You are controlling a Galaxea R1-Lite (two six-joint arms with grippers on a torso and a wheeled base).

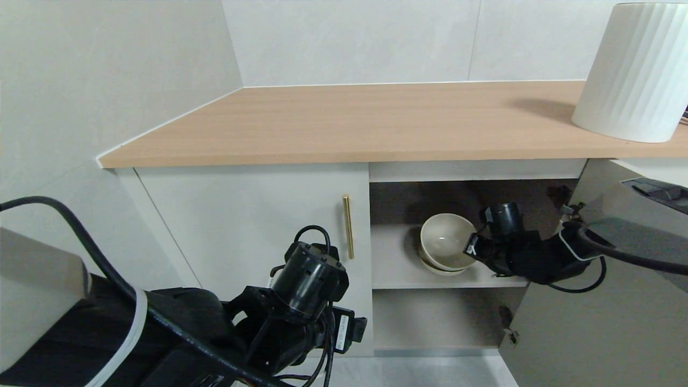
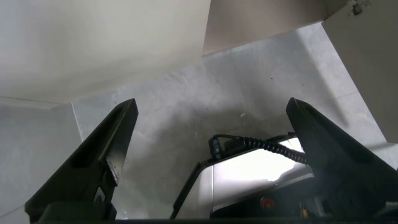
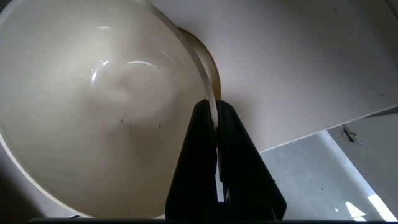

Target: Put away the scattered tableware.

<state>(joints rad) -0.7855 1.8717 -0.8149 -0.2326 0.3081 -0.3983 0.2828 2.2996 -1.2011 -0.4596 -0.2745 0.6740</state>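
We see the right gripper (image 1: 473, 248) clamped on the rim of a cream bowl (image 1: 443, 239), which sits tilted on the shelf (image 1: 392, 263) inside the open cupboard, resting on a second dish (image 1: 438, 270) beneath it. The left gripper (image 2: 211, 109) hangs low in front of the closed cupboard door (image 1: 242, 226), its jaws spread wide and empty above the floor (image 2: 249, 81). On the wooden counter (image 1: 349, 123) overhead stands a white ribbed tub (image 1: 629, 75), well apart from the bowl.
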